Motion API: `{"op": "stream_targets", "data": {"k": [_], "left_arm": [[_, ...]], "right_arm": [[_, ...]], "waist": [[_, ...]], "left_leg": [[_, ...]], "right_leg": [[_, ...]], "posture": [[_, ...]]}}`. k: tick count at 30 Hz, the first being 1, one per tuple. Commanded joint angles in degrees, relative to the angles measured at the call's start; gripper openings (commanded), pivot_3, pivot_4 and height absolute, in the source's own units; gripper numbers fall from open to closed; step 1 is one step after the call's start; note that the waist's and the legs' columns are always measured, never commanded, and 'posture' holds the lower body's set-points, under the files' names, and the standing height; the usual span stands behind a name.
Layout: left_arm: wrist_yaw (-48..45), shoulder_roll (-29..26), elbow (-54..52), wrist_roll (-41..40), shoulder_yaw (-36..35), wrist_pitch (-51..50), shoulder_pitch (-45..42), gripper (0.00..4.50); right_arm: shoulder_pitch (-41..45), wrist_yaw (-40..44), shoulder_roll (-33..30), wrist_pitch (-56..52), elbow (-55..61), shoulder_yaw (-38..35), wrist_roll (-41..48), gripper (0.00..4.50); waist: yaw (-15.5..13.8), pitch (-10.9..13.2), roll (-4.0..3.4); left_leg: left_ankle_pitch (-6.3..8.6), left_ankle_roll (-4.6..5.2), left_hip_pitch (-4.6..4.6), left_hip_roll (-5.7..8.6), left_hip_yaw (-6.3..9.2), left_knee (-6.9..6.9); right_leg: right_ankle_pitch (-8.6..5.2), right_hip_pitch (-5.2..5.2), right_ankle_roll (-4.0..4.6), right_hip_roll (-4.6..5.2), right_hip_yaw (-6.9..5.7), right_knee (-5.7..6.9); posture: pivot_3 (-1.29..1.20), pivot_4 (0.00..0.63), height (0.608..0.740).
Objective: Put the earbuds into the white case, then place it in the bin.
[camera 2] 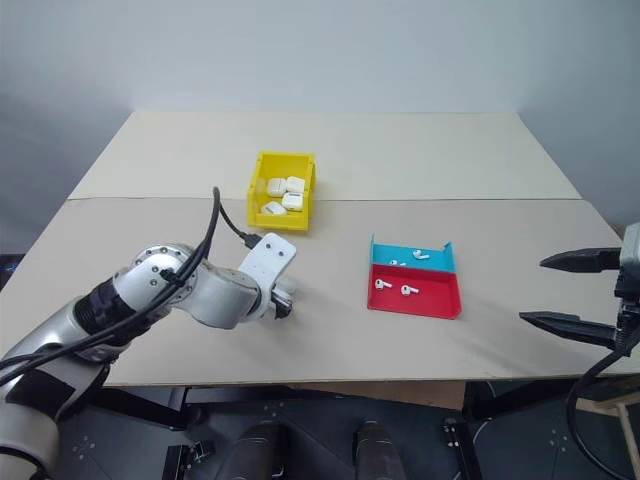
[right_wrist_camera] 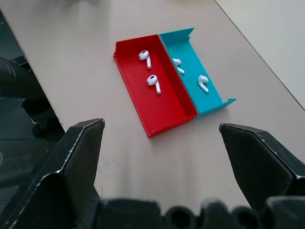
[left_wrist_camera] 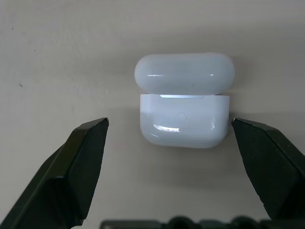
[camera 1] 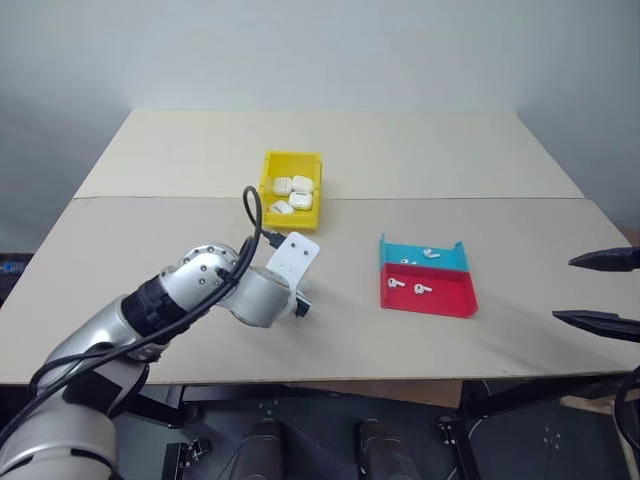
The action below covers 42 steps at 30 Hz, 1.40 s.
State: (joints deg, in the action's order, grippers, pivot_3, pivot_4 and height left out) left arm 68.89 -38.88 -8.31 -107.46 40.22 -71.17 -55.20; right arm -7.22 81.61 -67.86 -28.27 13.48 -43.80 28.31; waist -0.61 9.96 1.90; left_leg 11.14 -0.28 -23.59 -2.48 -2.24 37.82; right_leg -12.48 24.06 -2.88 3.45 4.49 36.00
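The white case (left_wrist_camera: pixel 181 112) lies on the table with its lid flipped open. My left gripper (left_wrist_camera: pixel 169 121) hangs open just above it, one black finger on each side and neither touching it. In the eye views my left hand covers the case. Several earbuds (right_wrist_camera: pixel 153 82) lie in the shallow red and blue tray (camera 1: pixel 440 303) to the right of centre, two in each half. My right gripper (camera 1: pixel 563 290) is open and holds nothing, out beyond the tray near the table's right edge. The yellow bin (camera 1: pixel 290 218) stands behind my left hand.
Several white cases (camera 1: pixel 293 192) lie inside the yellow bin. A seam runs across the table (camera 1: pixel 150 160) under the bin. A black cable (camera 1: pixel 252 215) loops up from my left wrist.
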Motion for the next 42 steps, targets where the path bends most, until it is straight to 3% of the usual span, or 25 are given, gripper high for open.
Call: {"op": "stream_targets", "data": {"k": [1, 26, 42], "left_arm": [[-2.8, 1.3, 0.7, 2.1, -1.2, -2.0, -0.8, 4.50], [-10.2, 5.8, 3.5, 14.9, -7.2, -12.5, 4.1, 4.50], [-19.6, 9.0, 6.1, 24.8, -17.2, -21.2, 6.8, 4.50]], "right_arm": [[-0.5, -0.5, 0.2, -0.9, 1.8, -3.1, 0.5, 4.48], [-0.1, -3.8, 0.8, -4.9, 6.1, -3.3, 1.4, 4.48], [0.3, -6.1, 1.7, -4.9, 6.3, -1.5, 1.4, 4.48]], "waist": [[0.0, 0.0, 0.00], [0.0, 0.0, -0.01], [0.8, -0.1, -0.07]], "left_leg": [[0.00, 0.00, 0.00, 0.00, 0.00, 0.00], [0.00, -0.01, -0.03, 0.03, 0.05, 0.00], [0.00, -0.02, 0.05, 0.06, 0.10, 0.00]], "right_leg": [[0.00, 0.00, 0.00, 0.00, 0.00, 0.00], [0.00, -0.01, -0.01, 0.00, 0.00, -0.02], [0.01, -0.05, -0.01, 0.00, 0.00, -0.02]], "posture": [[0.00, 0.150, 0.740], [0.00, 0.150, 0.740], [0.00, 0.150, 0.740]]}}
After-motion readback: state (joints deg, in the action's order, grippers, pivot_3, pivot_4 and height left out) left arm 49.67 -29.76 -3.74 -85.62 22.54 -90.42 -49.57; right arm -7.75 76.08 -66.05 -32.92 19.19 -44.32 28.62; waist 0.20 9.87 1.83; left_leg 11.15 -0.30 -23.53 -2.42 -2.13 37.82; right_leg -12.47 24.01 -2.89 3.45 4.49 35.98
